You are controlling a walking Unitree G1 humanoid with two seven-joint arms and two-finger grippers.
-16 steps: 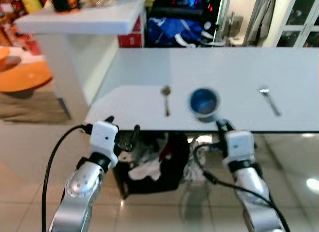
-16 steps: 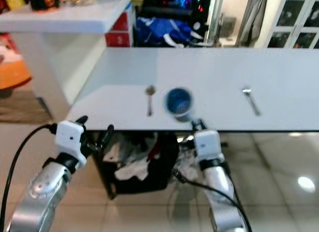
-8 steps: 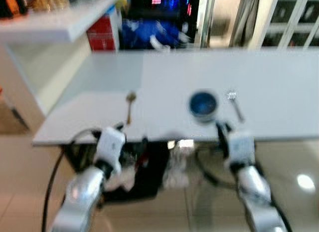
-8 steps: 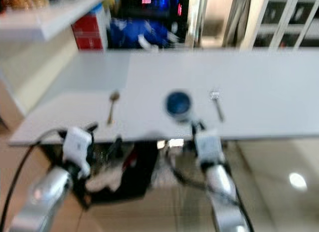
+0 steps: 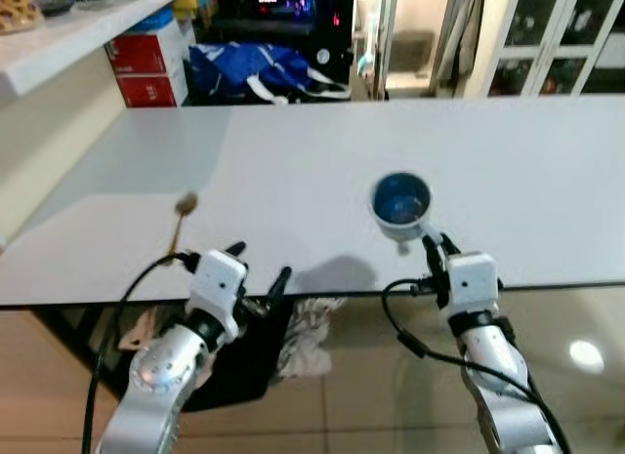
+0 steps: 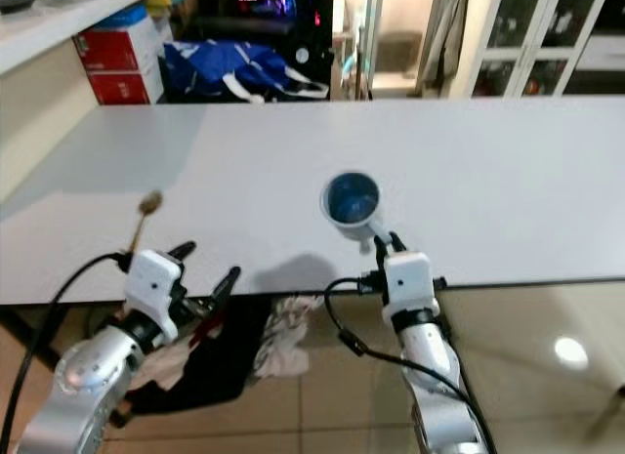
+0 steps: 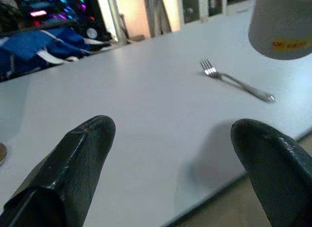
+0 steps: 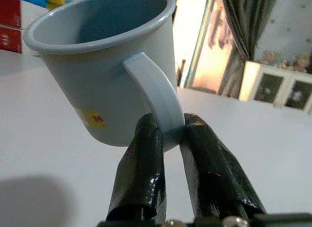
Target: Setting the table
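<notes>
- Left eye view: the mug (image 5: 400,201) hangs just beyond the right gripper (image 5: 434,245), above the near part of the white table (image 5: 293,171), with its handle pointing back toward the robot. The two arms are about equally near, reaching up and forward from below the near edge. A spoon (image 5: 180,220) lies to the far left, its long axis running near to far.
- Right eye view: the left gripper (image 6: 203,268) sits at the table's near edge, just right of the spoon, holding nothing.
- Left wrist view: the left fingers (image 7: 78,158) are spread wide apart; a fork (image 7: 235,81) lies on the table ahead, below the mug.
- Right wrist view: the right fingers (image 8: 141,173) are clenched on the mug's handle (image 8: 153,97), mug tilted and apparently off the surface; I judge setting it down comes next.
</notes>
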